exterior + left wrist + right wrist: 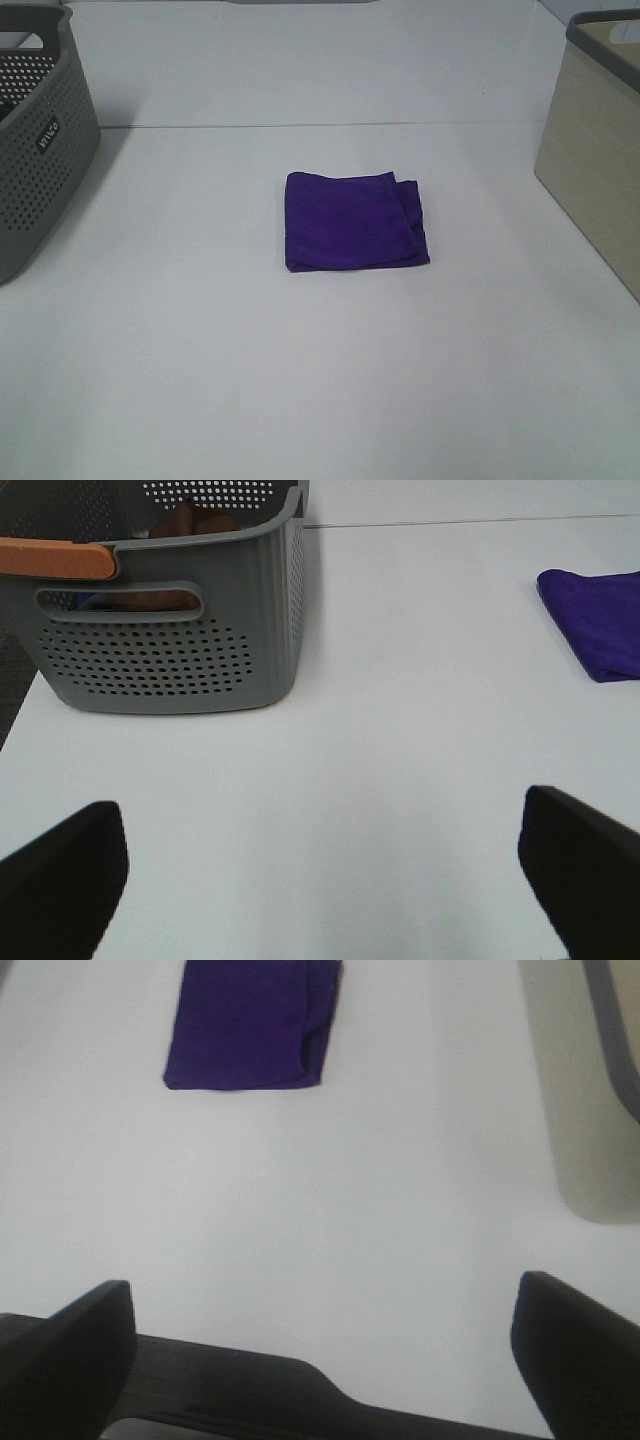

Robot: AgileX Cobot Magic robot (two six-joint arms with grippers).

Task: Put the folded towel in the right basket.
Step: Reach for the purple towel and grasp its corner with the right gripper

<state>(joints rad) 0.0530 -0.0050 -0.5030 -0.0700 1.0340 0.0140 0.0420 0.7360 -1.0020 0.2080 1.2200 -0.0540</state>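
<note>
Worktop: the white worktop (320,380) is stretching open on all sides of the towel.
Towel: the folded purple towel (355,220) is lying mid-worktop, well apart from both baskets.
Surroundings: the grey basket (35,150) is standing at the left edge, the beige basket (595,150) at the right.
Grippers: the left gripper (320,875) and the right gripper (320,1350) are hovering spread wide, holding nothing.

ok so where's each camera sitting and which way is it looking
Exterior high: up high, looking down at the towel between grey basket and beige basket; no arm shows.
Left wrist: low, facing grey basket; open left gripper shows.
Right wrist: low, facing towel and beige basket; open right gripper shows.
All share the towel.
</note>
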